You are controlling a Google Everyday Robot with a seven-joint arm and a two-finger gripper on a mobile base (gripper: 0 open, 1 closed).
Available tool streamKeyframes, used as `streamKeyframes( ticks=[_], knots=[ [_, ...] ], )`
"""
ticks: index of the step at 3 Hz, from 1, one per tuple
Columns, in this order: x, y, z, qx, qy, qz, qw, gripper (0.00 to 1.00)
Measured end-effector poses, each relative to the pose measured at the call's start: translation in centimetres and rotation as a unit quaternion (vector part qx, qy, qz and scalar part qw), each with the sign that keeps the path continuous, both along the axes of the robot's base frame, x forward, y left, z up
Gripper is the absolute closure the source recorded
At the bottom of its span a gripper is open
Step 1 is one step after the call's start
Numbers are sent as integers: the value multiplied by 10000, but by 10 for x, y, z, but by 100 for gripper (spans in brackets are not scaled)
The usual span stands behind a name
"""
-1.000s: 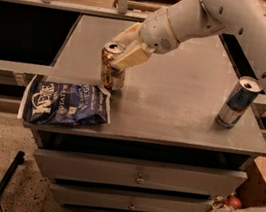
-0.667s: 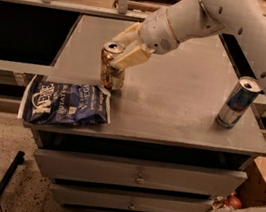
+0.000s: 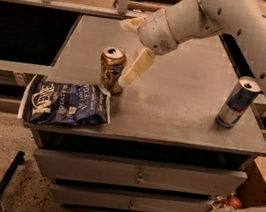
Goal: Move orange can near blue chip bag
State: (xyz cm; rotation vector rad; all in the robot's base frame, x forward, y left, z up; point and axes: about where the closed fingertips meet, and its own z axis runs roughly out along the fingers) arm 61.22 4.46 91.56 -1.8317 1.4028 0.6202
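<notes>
Camera view: the gripper [image 3: 126, 51] no longer clamps the orange can [image 3: 112, 69]. Its fingers are now spread wide, one [image 3: 134, 69] hanging just right of the can, the other up behind the can's top. The can stands upright and free on the cabinet top [image 3: 183, 111], just beside the upper right corner of the blue chip bag [image 3: 67, 104]. Judgement: placement looks done, only retreat left. Can't tell if the can base touches the bag edge, or if the near finger grazes the can. The arm is cut off at the top and right edges. A blue-silver can [image 3: 237, 102] stands well apart on the right.
</notes>
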Motion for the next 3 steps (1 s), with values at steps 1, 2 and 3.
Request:
streamKeyframes(
  ticks=[1, 2, 3],
  knots=[
    [4, -3, -1, -150, -57, -87, 9998, 0],
    [19, -22, 0, -434, 28, -497, 9978, 0],
    [21, -25, -1, -466, 82, -584, 9972, 0]
  ],
)
